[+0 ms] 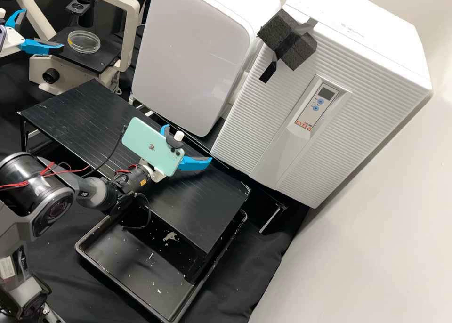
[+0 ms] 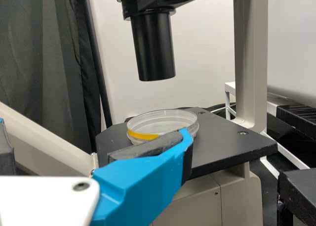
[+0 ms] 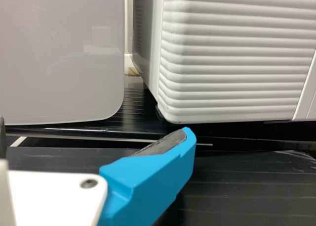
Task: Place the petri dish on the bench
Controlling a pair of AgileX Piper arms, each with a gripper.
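Stands wide open, empty-handed, at the left gripper (image 1: 44,29), with grey-padded blue fingers (image 1: 43,46) near the clear, round, yellow-striped petri dish (image 1: 84,41), set flat on the smooth black stage (image 1: 96,61). Gapes too, around nothing, at the right gripper (image 1: 188,144), above the grooved black bench (image 1: 202,210), near the ribbed white cabinet (image 1: 245,130).

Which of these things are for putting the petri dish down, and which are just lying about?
For the job:
petri dish
microscope stage under it
left gripper, fingers open near the dish
black ridged platform, perhaps the bench meant

Just about:
black tray
dark foam block
white ridged cabinet
mint-green phone
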